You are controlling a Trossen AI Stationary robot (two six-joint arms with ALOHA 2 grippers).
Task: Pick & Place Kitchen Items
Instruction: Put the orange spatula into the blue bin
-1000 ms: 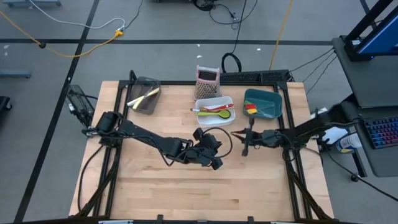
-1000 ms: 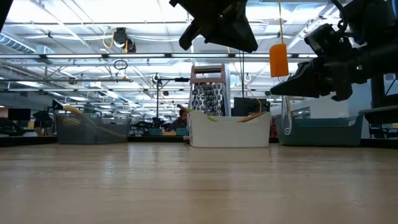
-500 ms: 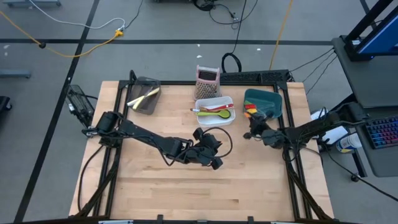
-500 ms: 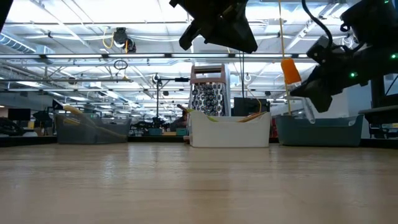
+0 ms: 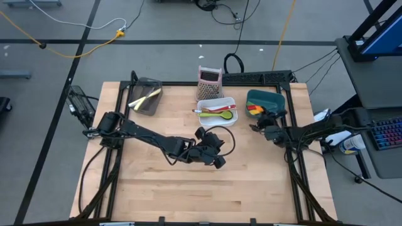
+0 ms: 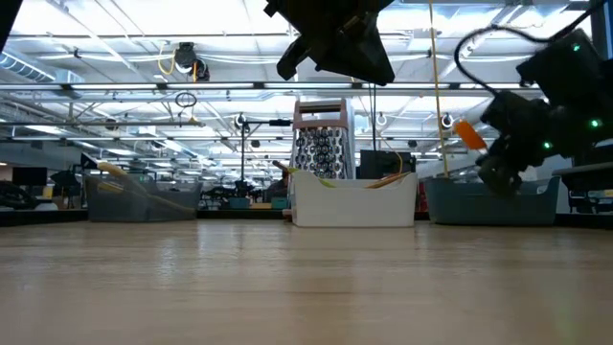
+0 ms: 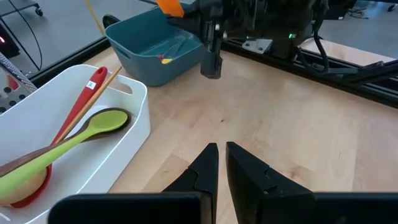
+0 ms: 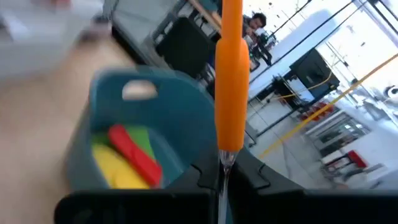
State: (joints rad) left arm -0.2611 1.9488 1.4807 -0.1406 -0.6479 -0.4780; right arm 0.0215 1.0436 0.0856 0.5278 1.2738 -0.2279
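My right gripper point(image 5: 262, 123) hovers at the near edge of the teal bin point(image 5: 280, 102), shut on an orange-headed spatula point(image 8: 231, 68) with a clear handle. The orange head point(image 6: 468, 134) slants over that bin, where red, yellow and green pieces point(image 8: 127, 155) lie. My left gripper point(image 5: 217, 162) hangs shut and empty above the table's middle. A green spoon point(image 7: 74, 140), a red utensil point(image 7: 78, 106) and a wooden spoon lie in the white bin point(image 5: 231, 101). My right gripper pinches the spatula's clear handle point(image 8: 222, 160) between its two fingers point(image 8: 252, 177). The handle runs across the fingers and the orange head sticks up above them. The spatula is lifted clear, tilted, with its head toward the teal bin point(image 8: 102, 99).
A pink-and-silver grater point(image 5: 209, 78) stands behind the white bin. A dark mesh bin point(image 5: 146, 99) with a yellow-headed utensil sits at the far left. Bare wood point(image 5: 188, 188) spreads across the table's near half. Black frame rails run along the right edge point(image 7: 348, 62).
My right gripper has moved toward the far edge and the right, up to the teal bin. The spatula has tipped from upright to slanting, its orange head now lower and leaning over the bin. The left arm has stayed still.
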